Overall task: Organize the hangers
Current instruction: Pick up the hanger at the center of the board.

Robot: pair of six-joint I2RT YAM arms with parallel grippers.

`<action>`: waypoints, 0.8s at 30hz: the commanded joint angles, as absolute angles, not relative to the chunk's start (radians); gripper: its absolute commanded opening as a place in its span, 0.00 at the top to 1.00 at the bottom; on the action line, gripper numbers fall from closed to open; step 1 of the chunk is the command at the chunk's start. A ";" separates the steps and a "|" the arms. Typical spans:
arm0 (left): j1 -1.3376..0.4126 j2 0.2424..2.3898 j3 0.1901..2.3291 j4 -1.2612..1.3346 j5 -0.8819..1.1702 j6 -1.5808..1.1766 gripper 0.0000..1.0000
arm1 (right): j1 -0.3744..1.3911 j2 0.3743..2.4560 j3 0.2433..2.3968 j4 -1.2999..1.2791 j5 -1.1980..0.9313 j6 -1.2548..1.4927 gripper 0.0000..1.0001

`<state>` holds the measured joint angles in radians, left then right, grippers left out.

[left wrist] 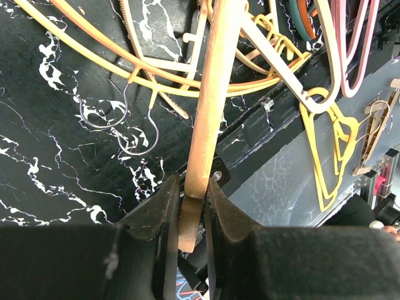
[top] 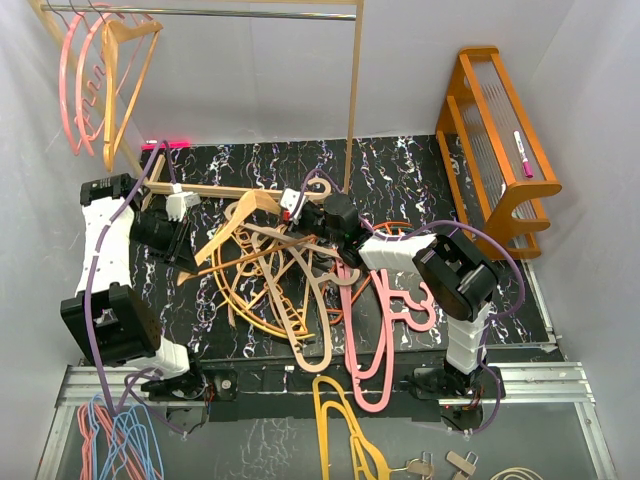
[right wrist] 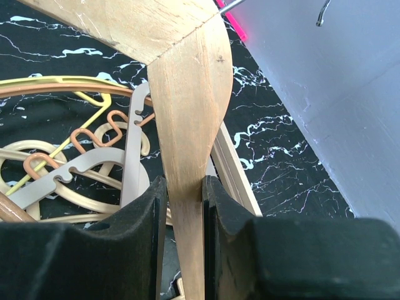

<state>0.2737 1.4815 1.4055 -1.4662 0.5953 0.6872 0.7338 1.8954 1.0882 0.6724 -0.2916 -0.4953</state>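
Observation:
A pale wood-tan hanger point(top: 228, 225) hangs above the pile, held by both grippers. My left gripper point(top: 192, 258) is shut on the tip of its lower arm; in the left wrist view the wooden hanger point(left wrist: 209, 112) runs straight out from between the left gripper's point(left wrist: 190, 200) jaws. My right gripper point(top: 305, 222) is shut on the same hanger point(right wrist: 187, 94) near its apex, the right gripper's point(right wrist: 184, 194) pads pressed on both faces. Below lies a tangled pile of hangers point(top: 290, 290) in yellow-orange, tan, salmon and pink. Pink hangers point(top: 85, 80) and a wooden one point(top: 130, 60) hang on the rail.
The rail's upright post point(top: 352, 100) and base bar point(top: 230, 190) stand just behind the grippers. An orange wooden rack point(top: 500, 140) sits at the right. A mustard-yellow hanger point(top: 340, 430) and a blue-and-pink bunch point(top: 120, 440) lie past the mat's front edge.

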 commanded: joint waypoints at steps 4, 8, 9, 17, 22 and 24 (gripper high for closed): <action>0.293 1.438 1.426 -1.439 0.546 0.648 1.00 | 0.736 1.875 1.126 0.741 -0.308 -0.473 0.92; 0.294 1.395 1.523 -1.437 0.549 0.626 1.00 | 0.736 1.864 1.142 0.714 -0.314 -0.459 0.76; 0.294 1.379 1.567 -1.437 0.540 0.618 1.00 | 0.735 1.855 1.139 0.720 -0.307 -0.443 0.50; 0.294 1.225 1.749 -1.436 0.343 0.606 1.00 | 0.736 1.660 1.113 0.768 -0.282 -0.259 0.02; 0.293 1.148 1.880 -1.437 0.317 0.577 1.00 | 0.735 1.462 0.993 0.812 -0.244 -0.156 0.02; 0.293 1.130 1.947 -1.438 0.345 0.560 1.00 | 0.735 1.386 0.928 0.813 -0.236 -0.136 0.01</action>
